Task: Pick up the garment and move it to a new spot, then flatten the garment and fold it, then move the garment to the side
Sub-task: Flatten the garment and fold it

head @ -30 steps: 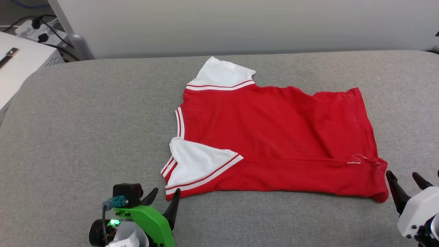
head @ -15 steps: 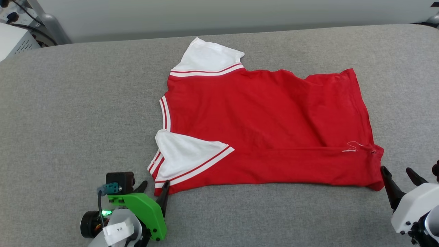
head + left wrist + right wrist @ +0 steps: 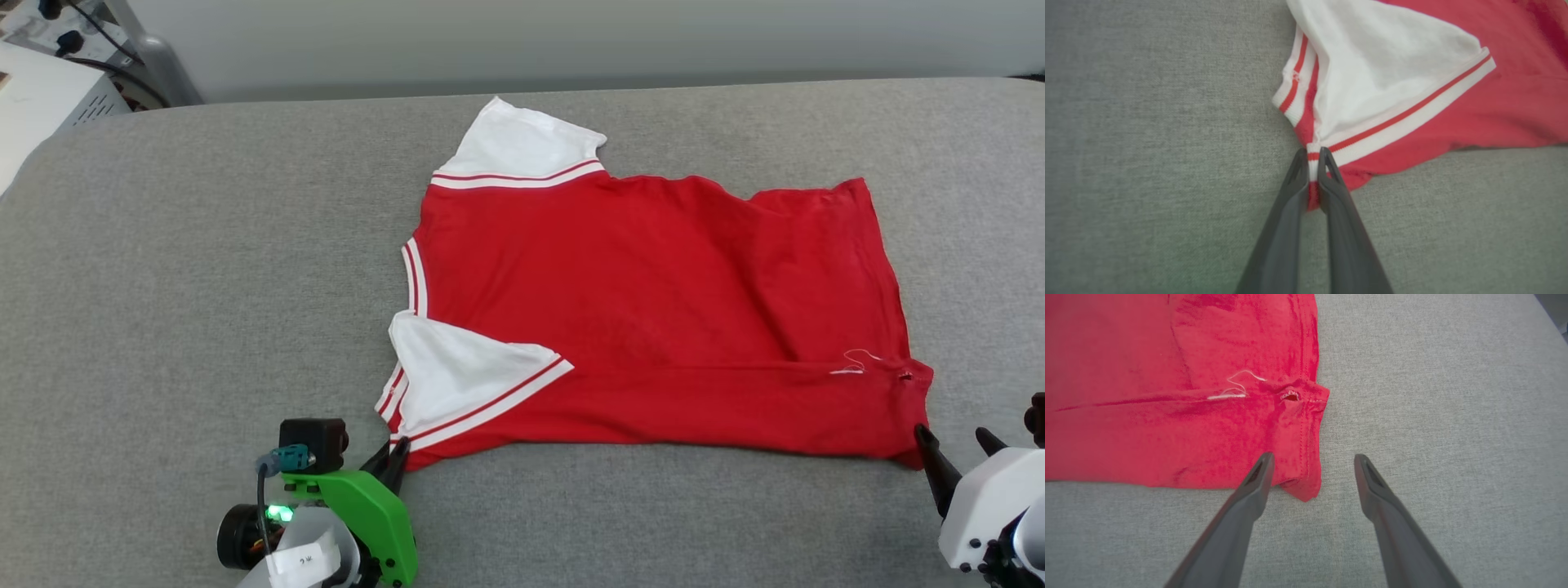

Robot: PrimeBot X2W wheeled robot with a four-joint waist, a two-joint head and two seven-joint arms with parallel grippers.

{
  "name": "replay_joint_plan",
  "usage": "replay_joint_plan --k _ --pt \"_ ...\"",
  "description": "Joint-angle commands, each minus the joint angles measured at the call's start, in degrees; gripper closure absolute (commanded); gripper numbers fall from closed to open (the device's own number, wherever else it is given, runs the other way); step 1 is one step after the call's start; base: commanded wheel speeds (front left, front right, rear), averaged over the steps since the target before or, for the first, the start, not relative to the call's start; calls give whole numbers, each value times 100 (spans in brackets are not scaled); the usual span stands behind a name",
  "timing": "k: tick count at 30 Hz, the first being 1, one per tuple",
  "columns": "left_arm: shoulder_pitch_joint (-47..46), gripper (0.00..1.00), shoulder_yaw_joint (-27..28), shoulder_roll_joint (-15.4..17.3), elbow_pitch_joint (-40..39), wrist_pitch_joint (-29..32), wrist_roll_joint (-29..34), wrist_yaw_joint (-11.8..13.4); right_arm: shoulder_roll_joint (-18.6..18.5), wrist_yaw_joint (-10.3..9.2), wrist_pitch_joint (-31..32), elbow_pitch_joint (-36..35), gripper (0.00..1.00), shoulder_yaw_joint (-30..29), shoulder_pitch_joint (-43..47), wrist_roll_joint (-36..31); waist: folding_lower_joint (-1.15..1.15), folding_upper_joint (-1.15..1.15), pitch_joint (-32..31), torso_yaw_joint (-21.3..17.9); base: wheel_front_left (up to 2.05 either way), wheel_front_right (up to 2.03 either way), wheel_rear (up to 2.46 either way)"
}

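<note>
The garment point(image 3: 653, 318), a red shirt with white sleeves and red-striped trim, lies spread on the grey padded surface point(image 3: 204, 286), its near long edge folded over. My left gripper point(image 3: 395, 456) at the lower left is shut on the near sleeve's corner; the left wrist view shows its jaws pinching the striped trim of the garment point(image 3: 1400, 81). My right gripper point(image 3: 953, 439) stands open at the garment's near right corner. In the right wrist view that gripper point(image 3: 1312, 459) straddles the hem corner of the garment point(image 3: 1167, 416), one finger over the cloth, one over the bare surface.
A white box point(image 3: 41, 98) with cables and a metal post point(image 3: 155, 57) stand beyond the far left corner. A pale wall point(image 3: 571, 41) runs behind the surface's far edge. Bare grey padding stretches left of the garment and along the near edge.
My left gripper has shut on the near sleeve corner; earlier its jaws stood open beside it. The right gripper has edged closer to the hem corner. The head camera has shifted.
</note>
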Motion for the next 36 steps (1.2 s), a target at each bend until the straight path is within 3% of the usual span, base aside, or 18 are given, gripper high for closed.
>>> replay_joint_plan --k 1,10,17,19,21,36 --pt "97 100 -1 9 -31 -52 60 -20 22 -46 26 82 0 -31 -118 -76 0 58 -46 130 0 0 0" --pt "101 100 -43 81 -597 -107 129 9 211 -46 8 975 0 -328 -468 -444 0 58 9 419 0 0 0" --pt "139 100 -60 159 -794 -79 144 45 289 -46 144 1630 0 -222 -512 -497 0 58 87 526 0 0 0" --pt "145 100 -64 176 -816 -64 146 62 279 -46 177 1734 64 -202 -517 -489 0 58 99 541 0 0 0" --pt "149 100 -69 198 -819 -47 150 73 267 -46 157 1799 100 -194 -543 -477 0 58 100 545 0 0 0" --pt "541 100 -76 348 -868 49 -48 95 -515 -46 237 1498 100 125 -600 -361 0 58 -394 610 0 0 0"
